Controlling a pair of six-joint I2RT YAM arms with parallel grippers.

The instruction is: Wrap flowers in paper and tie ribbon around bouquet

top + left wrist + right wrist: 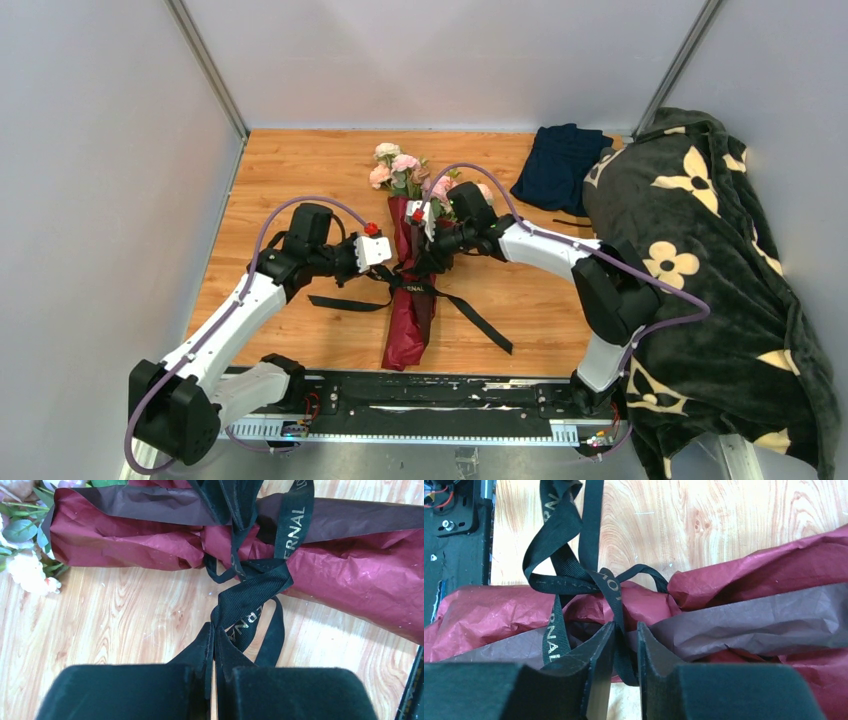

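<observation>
The bouquet (408, 325) — crinkled burgundy paper (125, 545); black ribbon (250, 595) knotted midway.

Bright, even, diffuse light; soft faint shadows; crisp focus throughout.

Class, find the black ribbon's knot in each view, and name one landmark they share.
Top external: ribbon knot at centre, on the middle of the burgundy paper.
Left wrist: knot right of centre, at the paper's lower edge.
Right wrist: knot left of centre, at the paper's upper edge.
Shared landmark: the burgundy paper under the ribbon.
</observation>
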